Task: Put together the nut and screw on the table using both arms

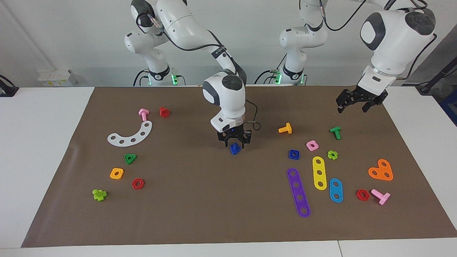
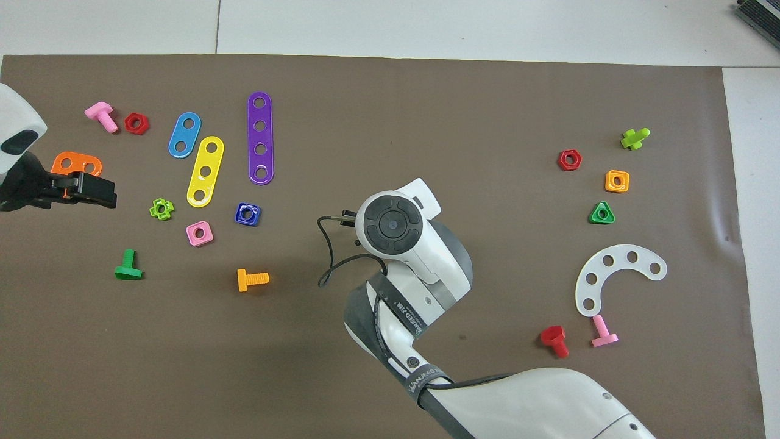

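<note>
1. The right claw (image 1: pixel 234 142) stands spread just over the screw (image 1: pixel 234 148), which sits free on the mid worktop (image 1: pixel 200 207).
2. The left claw (image 1: pixel 355 103) waits, spread, above the mat's end by the green bolt (image 1: pixel 335 132).
3. The nut (image 1: pixel 294 154) lies beside the pink nut (image 1: pixel 312 145).
4. Both blue parts look light, stiff and slick; pinch the nut's flat sides, the screw's head.

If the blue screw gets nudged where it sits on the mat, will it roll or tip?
The blue screw probably won't roll: its head looks flat-sided and triangular. It appears small, moulded plastic, so likely stiff and light, and a nudge would slide it. The right gripper stands open just above it.
</note>
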Motion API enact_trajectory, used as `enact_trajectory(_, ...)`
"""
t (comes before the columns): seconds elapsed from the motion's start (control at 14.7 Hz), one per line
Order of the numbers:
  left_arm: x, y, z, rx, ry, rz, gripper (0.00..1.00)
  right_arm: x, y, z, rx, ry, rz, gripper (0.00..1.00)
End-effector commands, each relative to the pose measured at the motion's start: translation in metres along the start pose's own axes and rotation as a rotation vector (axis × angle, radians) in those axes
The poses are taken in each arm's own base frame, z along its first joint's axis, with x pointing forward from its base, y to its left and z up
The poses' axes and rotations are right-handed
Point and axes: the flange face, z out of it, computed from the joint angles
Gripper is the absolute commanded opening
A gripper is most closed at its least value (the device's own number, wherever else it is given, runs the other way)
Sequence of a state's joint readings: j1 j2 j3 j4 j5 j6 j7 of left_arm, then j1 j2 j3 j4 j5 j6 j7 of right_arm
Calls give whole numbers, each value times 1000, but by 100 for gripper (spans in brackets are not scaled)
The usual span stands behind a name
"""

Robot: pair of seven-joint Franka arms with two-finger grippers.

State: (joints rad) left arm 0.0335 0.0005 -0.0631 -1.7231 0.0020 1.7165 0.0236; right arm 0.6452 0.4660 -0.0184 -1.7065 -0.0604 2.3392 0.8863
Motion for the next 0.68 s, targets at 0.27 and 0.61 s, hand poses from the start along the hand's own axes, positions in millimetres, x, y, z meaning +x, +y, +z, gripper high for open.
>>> enact_trajectory(0.27,-5,50,14,15,57,47,100,98,120,-117,-13,74,77,100)
enact_trajectory(0.61,12,114,61,3,26,120,96,137,238,-179,-74,11,52,100)
